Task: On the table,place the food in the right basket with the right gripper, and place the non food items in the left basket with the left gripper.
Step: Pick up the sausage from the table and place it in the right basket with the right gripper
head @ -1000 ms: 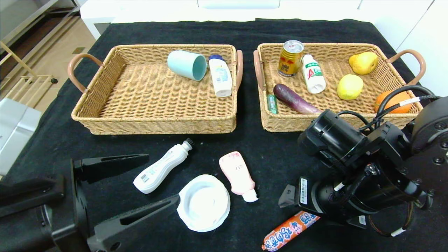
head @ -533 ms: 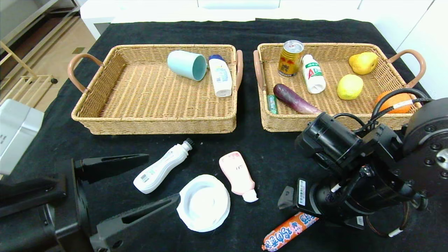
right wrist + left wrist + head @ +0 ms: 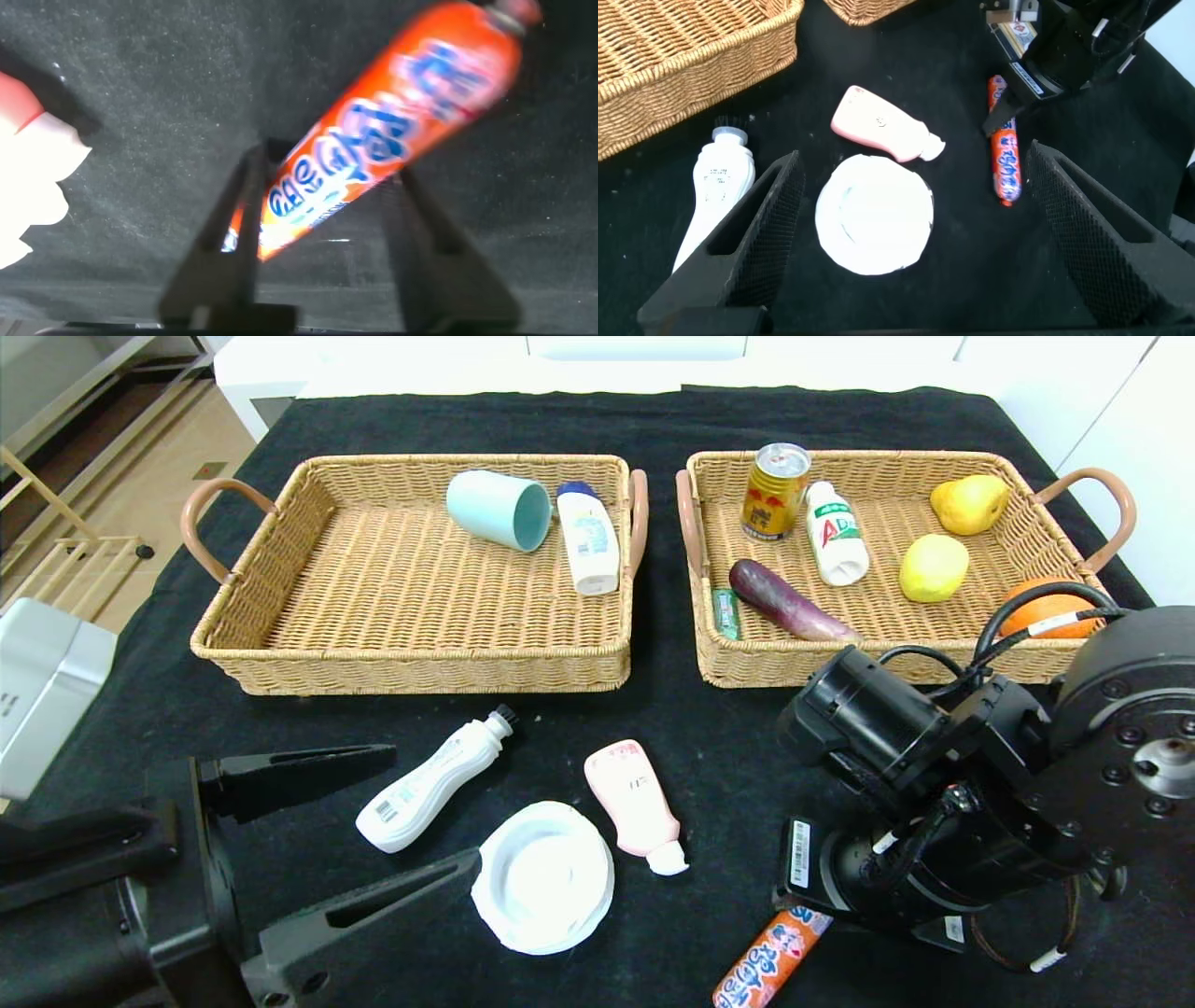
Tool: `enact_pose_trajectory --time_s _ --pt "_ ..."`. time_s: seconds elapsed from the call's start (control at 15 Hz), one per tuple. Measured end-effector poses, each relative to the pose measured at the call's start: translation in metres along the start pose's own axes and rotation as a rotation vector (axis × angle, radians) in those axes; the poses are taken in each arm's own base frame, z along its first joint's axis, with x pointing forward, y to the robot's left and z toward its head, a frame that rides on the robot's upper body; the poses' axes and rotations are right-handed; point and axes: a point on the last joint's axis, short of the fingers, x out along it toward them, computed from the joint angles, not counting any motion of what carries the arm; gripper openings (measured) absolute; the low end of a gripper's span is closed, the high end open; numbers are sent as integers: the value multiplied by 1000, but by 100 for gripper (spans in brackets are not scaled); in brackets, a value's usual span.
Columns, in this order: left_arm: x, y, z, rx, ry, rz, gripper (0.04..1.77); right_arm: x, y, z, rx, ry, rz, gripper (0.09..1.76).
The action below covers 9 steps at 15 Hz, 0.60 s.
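Note:
An orange sausage (image 3: pixel 770 959) lies on the black cloth at the front right. My right gripper (image 3: pixel 794 907) is down over its far end. In the right wrist view the sausage (image 3: pixel 392 140) lies slanted between the two fingers of the right gripper (image 3: pixel 327 166), which stand apart on either side of it. A white bottle (image 3: pixel 434 782), a pink bottle (image 3: pixel 635 803) and a round white lid (image 3: pixel 544 877) lie at the front middle. My left gripper (image 3: pixel 434 810) is open and empty above them, and it shows open over the lid (image 3: pixel 874 215) in the left wrist view (image 3: pixel 915 161).
The left basket (image 3: pixel 411 658) holds a teal cup (image 3: pixel 498 510) and a white bottle (image 3: pixel 588 537). The right basket (image 3: pixel 747 672) holds a can (image 3: pixel 775 490), a milk bottle (image 3: pixel 836 532), an eggplant (image 3: pixel 784 600), two pears and an orange.
My right arm has moved lower and nearer over the sausage. The sausage has swung round to point more towards me. The left arm has stayed still.

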Motion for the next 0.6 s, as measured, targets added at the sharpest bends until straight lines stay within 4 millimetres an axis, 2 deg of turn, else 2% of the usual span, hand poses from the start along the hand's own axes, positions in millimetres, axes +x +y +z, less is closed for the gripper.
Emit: enact_pose_trajectory --time_s 0.13,0.6 --pt "0 0 0 0 0 1 172 1 0 0 -1 2 -3 50" --pt "1 1 -1 0 8 2 172 2 1 -1 -4 3 -3 50"
